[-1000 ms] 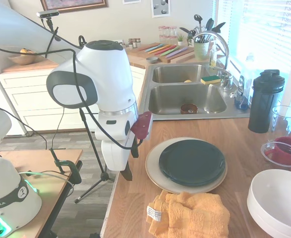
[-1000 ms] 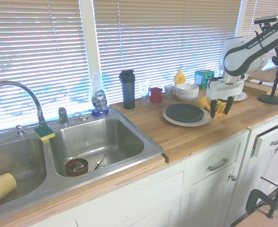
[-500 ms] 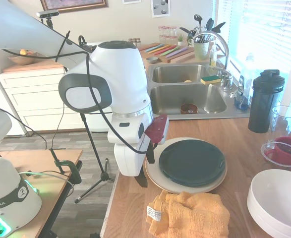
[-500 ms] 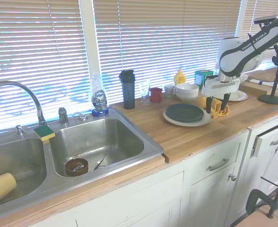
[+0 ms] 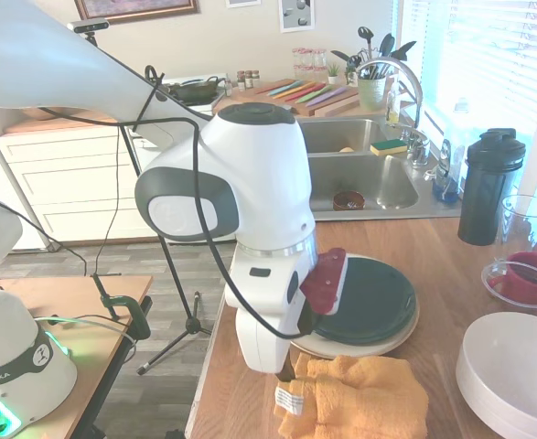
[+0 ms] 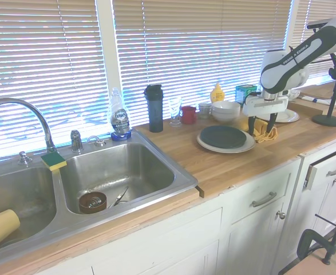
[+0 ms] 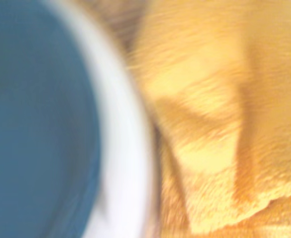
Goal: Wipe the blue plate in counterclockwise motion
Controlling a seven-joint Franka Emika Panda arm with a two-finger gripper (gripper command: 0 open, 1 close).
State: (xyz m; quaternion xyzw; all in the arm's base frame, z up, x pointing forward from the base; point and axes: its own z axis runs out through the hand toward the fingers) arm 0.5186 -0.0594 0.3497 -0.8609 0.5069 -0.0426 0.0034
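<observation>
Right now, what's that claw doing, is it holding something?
Gripper: open and holding nothing, hanging over the orange towel beside the blue plate.

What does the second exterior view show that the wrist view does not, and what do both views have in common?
Only the second exterior view shows the gripper with open fingers above the orange towel, plus the white bowls, the black bottle and the sink. Only the wrist view shows the towel's folds and weave close up, though blurred. Both show the blue plate on the cream plate, with the towel beside it.
</observation>
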